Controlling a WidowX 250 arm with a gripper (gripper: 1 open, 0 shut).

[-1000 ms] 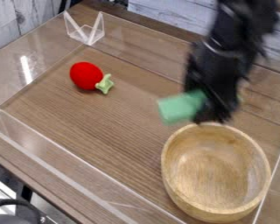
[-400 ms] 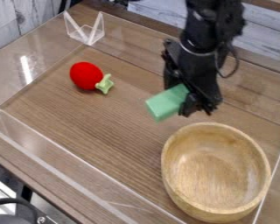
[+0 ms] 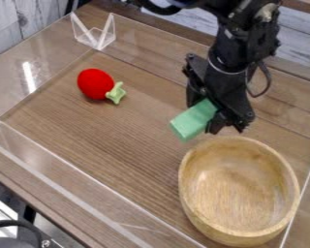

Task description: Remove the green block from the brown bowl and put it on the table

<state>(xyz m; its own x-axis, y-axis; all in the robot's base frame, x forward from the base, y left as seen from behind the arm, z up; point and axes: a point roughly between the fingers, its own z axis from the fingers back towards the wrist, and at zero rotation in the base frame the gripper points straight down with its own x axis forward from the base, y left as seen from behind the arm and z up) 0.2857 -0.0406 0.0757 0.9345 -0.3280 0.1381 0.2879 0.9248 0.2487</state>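
**Green block held in the claw, outside the brown bowl**

Landmark: brown bowl (image 3: 239,190), round, shallow, light-tan wood with a thick rim, standing on the table (image 3: 106,145) toward the near right. Largest item in view. Its inside shows bare wood grain.

Item 1. Green block (image 3: 193,122): flat mint-green slab, matte. Position: just beyond the far-left rim of the bowl, outside it. Tilted, one corner lower than the rest. It sits between the black fingers of the claw; whether its lower edge touches the table cannot be told.

Item 2. Claw (image 3: 212,114): black, mounted on a dark arm that comes in from the top of the view, above the bowl's far side. It points steeply down. Condition: clamped on the green block, the jaws set apart by the width of the slab. Fingers lie close above the bowl's far rim but clear of it.

Item 3. Red toy (image 3: 96,83): rounded, bright red, with a small green leaf (image 3: 117,94) on the side that faces the bowl. Position: well to the left of the bowl and farther back, resting on the table.

Item 4. Table: brown wood-grain top, bordered by low clear acrylic walls (image 3: 67,179).

Item 5. Clear folded acrylic piece (image 3: 93,32): upright, far behind and left of the bowl, at the back edge.
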